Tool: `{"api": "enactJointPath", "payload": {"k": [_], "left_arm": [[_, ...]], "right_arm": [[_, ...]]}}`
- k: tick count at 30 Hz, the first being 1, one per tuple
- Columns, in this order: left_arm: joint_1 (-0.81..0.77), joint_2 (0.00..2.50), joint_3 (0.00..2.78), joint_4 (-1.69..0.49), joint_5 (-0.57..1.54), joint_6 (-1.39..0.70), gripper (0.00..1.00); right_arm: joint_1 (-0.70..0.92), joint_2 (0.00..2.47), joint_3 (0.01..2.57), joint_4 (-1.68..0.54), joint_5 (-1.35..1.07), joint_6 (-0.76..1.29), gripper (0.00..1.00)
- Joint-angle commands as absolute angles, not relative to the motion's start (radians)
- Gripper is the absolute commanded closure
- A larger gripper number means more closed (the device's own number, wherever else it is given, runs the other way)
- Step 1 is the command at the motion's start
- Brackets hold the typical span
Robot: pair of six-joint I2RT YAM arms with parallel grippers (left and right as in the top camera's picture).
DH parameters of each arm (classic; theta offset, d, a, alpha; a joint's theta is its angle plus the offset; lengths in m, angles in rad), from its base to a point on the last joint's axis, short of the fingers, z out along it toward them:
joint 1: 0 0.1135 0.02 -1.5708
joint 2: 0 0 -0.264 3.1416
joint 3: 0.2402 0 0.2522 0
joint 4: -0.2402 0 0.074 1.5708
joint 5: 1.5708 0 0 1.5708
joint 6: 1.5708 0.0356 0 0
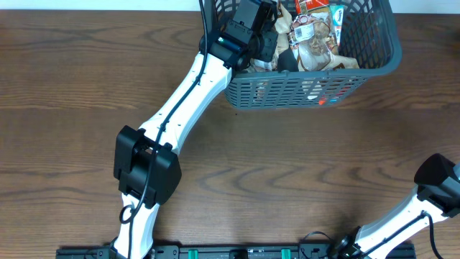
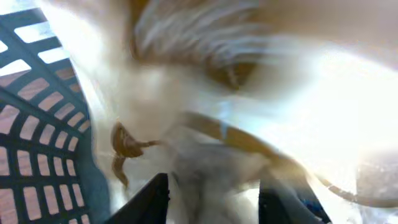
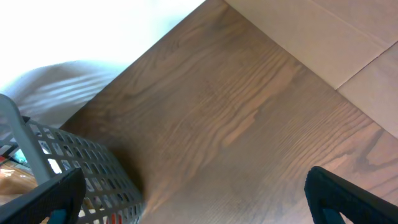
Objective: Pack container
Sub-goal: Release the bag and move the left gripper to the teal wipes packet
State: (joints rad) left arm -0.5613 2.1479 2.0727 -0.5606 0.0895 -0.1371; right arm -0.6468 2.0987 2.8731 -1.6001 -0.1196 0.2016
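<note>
The container (image 1: pixel 316 90), a dark grey-blue slotted basket, stands at the table's far edge and holds several snack packets (image 1: pixel 316 50). My left gripper (image 1: pixel 269 43) reaches down into its left side. In the left wrist view the left gripper (image 2: pixel 214 202) has its jaws apart, with a blurred pale packet (image 2: pixel 205 124) just beyond them and the lattice wall (image 2: pixel 37 137) to the left. I cannot tell whether the fingers touch that packet. My right gripper (image 3: pixel 196 205) is open wide over bare table, with the container's corner (image 3: pixel 81 162) at its left.
The wooden table (image 1: pixel 287 165) spreads in front of the container. My right arm (image 1: pixel 438 183) is at the near right corner. A pale floor or wall panel (image 3: pixel 323 37) shows beyond the table's edge in the right wrist view.
</note>
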Motion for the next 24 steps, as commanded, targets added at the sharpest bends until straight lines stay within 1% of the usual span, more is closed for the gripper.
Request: {"api": "enactJointPath", "payload": {"k": [1, 6, 8, 13, 16, 19, 24], "left_arm": [[-0.561, 2.149, 2.082, -0.558, 0.078, -0.14, 0.64], [-0.561, 2.149, 2.082, -0.545, 0.078, -0.14, 0.61], [-0.561, 2.147, 2.082, -0.537, 0.078, -0.14, 0.58], [-0.557, 2.11, 2.084, -0.534, 0.078, -0.139, 0.54], [-0.548, 2.051, 2.084, -0.533, 0.077, -0.128, 0.53], [-0.533, 1.963, 2.084, -0.533, 0.077, -0.118, 0.49], [-0.514, 1.789, 2.084, -0.533, 0.052, -0.035, 0.47]], "right_arm": [[-0.649, 2.083, 2.88, -1.602, -0.124, 0.209, 0.01], [-0.649, 2.084, 2.88, -1.602, -0.124, 0.209, 0.01], [-0.649, 2.083, 2.88, -1.602, -0.124, 0.209, 0.01], [-0.649, 2.084, 2.88, -1.602, -0.124, 0.209, 0.01], [-0.649, 2.083, 2.88, -1.602, -0.124, 0.209, 0.01], [-0.649, 2.084, 2.88, -1.602, -0.124, 0.209, 0.01], [-0.649, 2.084, 2.88, -1.602, -0.124, 0.209, 0.01]]}}
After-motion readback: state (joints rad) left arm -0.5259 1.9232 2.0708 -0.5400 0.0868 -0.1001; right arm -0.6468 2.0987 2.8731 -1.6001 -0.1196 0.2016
